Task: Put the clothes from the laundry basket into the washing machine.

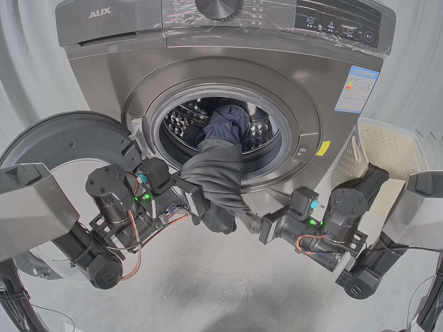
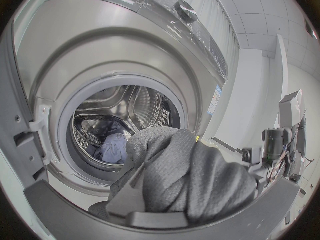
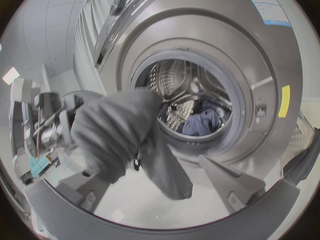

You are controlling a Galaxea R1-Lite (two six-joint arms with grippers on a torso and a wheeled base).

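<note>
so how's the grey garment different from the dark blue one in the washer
The grey garment hangs in front of the drum, held by the left gripper; the dark blue garment lies fully inside it, free. The grey one is lighter and textured; the blue one looks smoother. Both are crumpled clothes.

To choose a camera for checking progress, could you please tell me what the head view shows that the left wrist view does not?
Head view adds the laundry basket right of the washing machine, with a dark garment draped over its rim. Left wrist view adds ceiling tiles. Both share the drum, the blue garment inside it and the grey garment hanging in front of its opening.
</note>
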